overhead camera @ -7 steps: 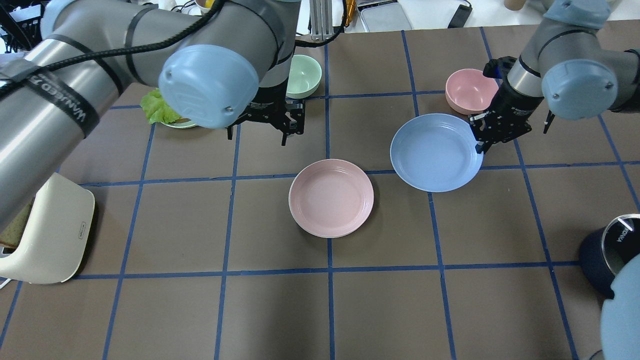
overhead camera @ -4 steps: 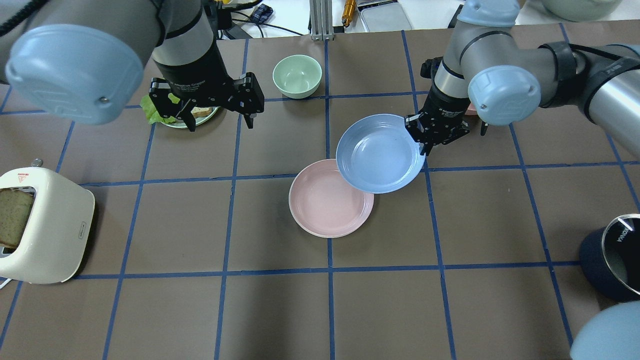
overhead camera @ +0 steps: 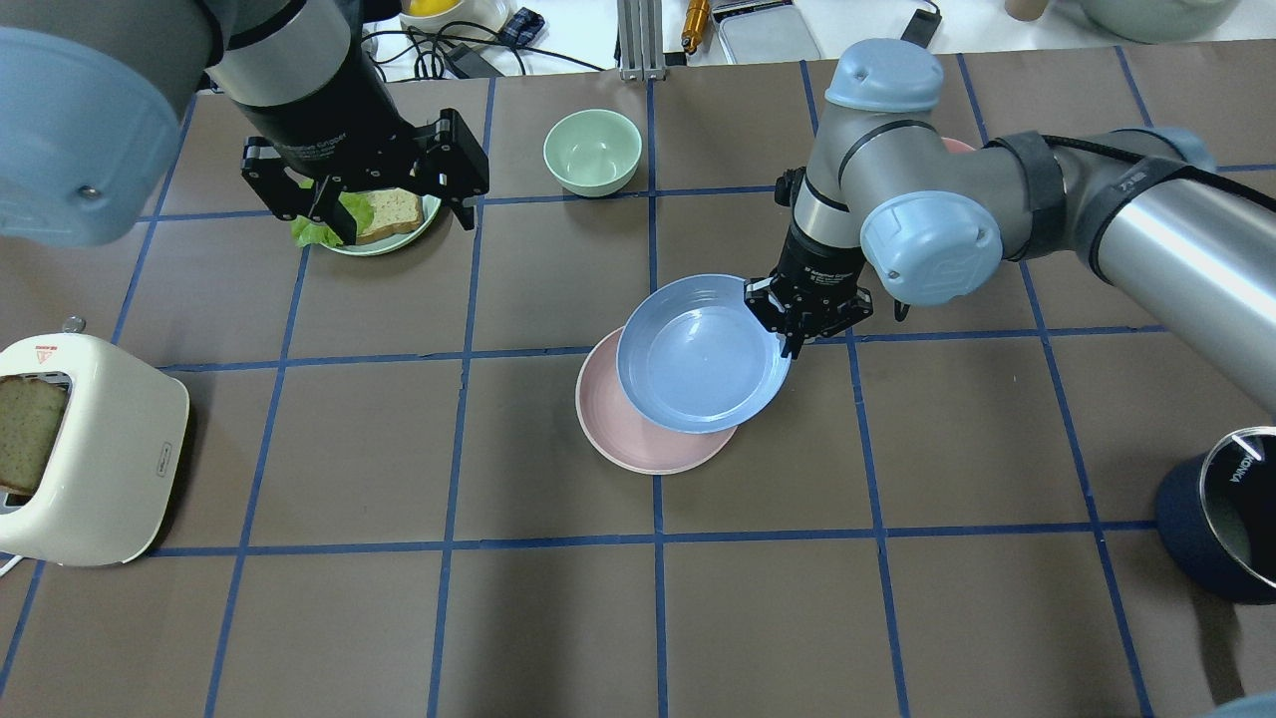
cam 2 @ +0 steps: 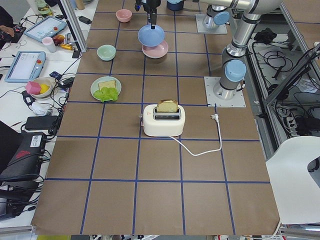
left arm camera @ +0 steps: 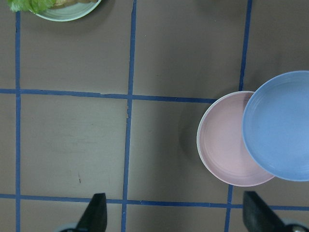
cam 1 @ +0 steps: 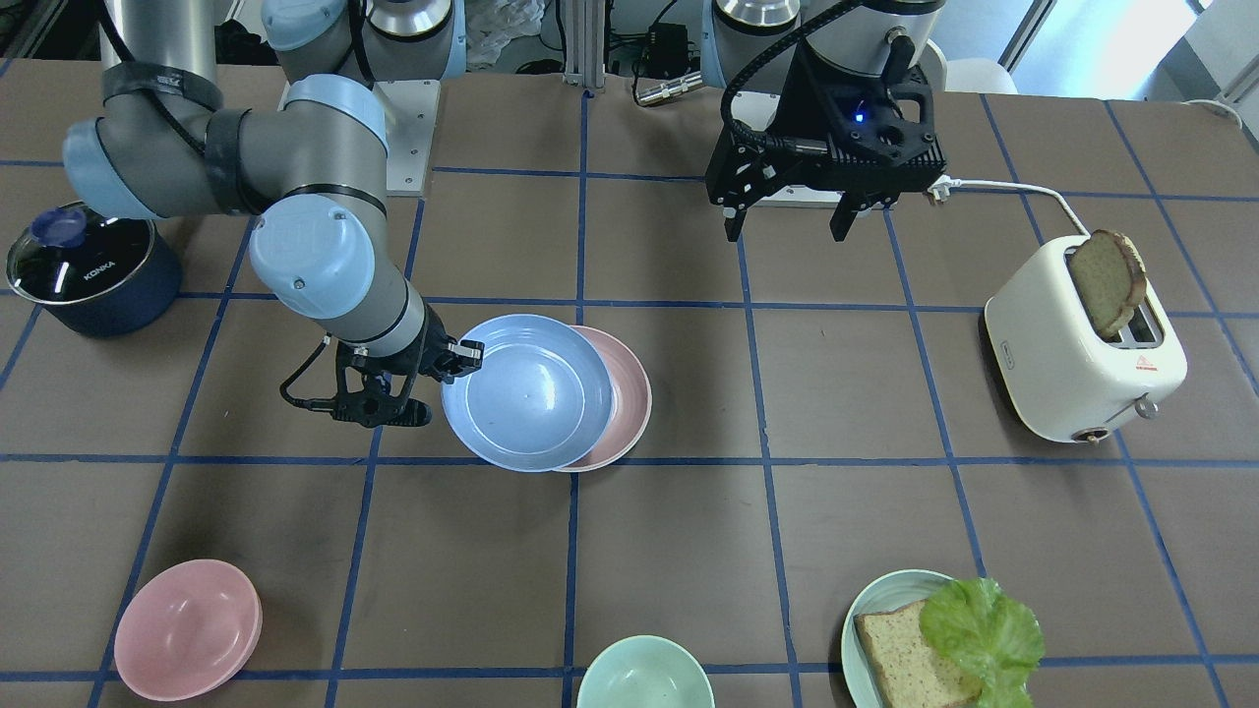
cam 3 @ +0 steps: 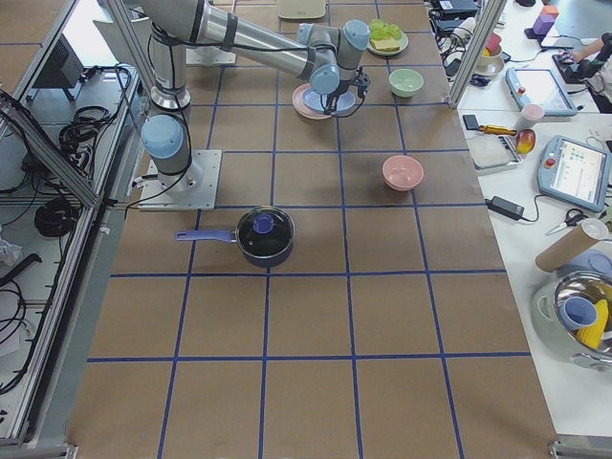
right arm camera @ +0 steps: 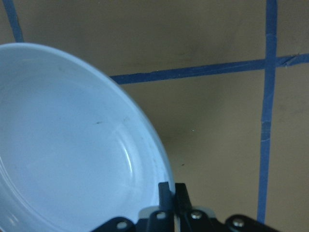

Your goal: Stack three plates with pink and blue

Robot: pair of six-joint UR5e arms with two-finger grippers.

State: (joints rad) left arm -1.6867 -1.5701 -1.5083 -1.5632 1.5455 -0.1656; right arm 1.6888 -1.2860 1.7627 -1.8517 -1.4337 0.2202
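Observation:
My right gripper [overhead camera: 790,342] is shut on the right rim of the light blue plate [overhead camera: 698,354] and holds it level just above the pale pink plate [overhead camera: 623,439]. The blue plate overlaps most of the pink one and is offset to the far right of it. The wrist view shows the fingers [right arm camera: 166,191] pinching the blue rim [right arm camera: 63,145]. The front view shows the same overlap of the blue plate [cam 1: 526,393] and the pink plate [cam 1: 629,393]. My left gripper [overhead camera: 404,221] is open and empty, high over the left of the table. The cream-white plate is out of view.
A teal plate with bread and lettuce [overhead camera: 384,214] lies at the far left. A green bowl [overhead camera: 592,150] stands at the far middle and a pink bowl [cam 1: 187,629] at the far right. A toaster [overhead camera: 90,449] stands near left, a dark pot [overhead camera: 1221,524] near right.
My right gripper has carried the blue plate to the left, from beside the pink bowl to over the pink plate. The left arm has swung left and back.

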